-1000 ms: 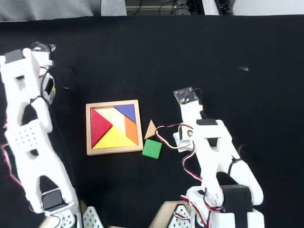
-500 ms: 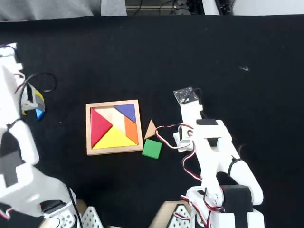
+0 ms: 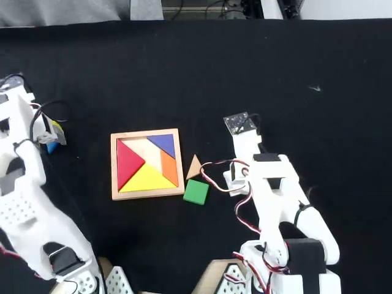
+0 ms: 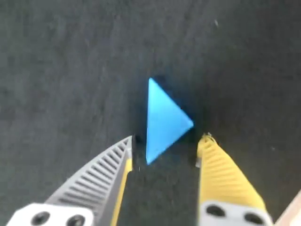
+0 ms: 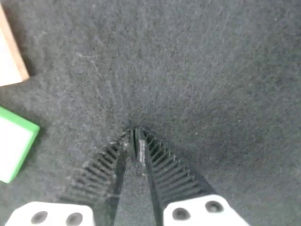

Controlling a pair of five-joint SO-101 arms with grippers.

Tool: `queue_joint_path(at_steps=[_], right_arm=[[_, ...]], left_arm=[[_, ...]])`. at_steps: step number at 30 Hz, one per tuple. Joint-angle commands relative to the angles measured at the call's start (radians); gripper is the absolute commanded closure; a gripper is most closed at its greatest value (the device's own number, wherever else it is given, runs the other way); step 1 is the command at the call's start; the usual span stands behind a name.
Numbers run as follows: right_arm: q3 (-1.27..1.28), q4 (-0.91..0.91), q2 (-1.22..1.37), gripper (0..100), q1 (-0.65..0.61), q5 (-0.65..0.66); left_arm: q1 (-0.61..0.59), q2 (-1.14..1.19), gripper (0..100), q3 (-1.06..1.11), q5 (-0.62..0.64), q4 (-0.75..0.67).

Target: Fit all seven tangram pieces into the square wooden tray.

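1. One square wooden tray (image 3: 146, 131) lies on the black cloth table (image 3: 306, 61), left of centre in the high view.
2. Four pieces lie in the tray: one red triangle (image 3: 127, 162), one yellow triangle (image 3: 149, 179), one dark blue triangle (image 3: 163, 144) and one orange parallelogram (image 3: 169, 167). A patch of bare wood shows at the top, between the red and dark blue pieces.
3. Three pieces lie outside it. One tan triangle (image 3: 194, 167) sits just beside the tray's right rim. One green square (image 3: 196, 192) sits just below that triangle, off the tray's lower right corner. One light blue triangle (image 4: 164, 120) lies flat on the cloth, well apart to the tray's left.
4. The left gripper (image 4: 167, 138) has its two fingers spread, one on either side of the light blue triangle, not clamped on it.
5. The right gripper (image 5: 135, 141) has its fingers pressed together on nothing, over bare cloth to the right of the tan triangle and green square.
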Motion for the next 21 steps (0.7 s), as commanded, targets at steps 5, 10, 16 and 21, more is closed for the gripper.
queue_joint_path(at_steps=[5,10,16,21], right_arm=[[0.087,0.060,0.027,98.7,-0.048,0.000],[0.087,0.060,0.027,98.7,-0.048,0.000],[0.087,0.060,0.027,98.7,-0.048,0.000],[0.087,0.060,0.027,98.7,-0.048,0.000]], left_arm=[[-0.025,0.160,78,-0.294,0.006,0.044],[0.001,0.184,78,-0.328,0.006,0.049],[0.028,0.181,78,-0.326,0.135,0.127],[0.031,0.190,78,-0.321,0.212,0.135]])
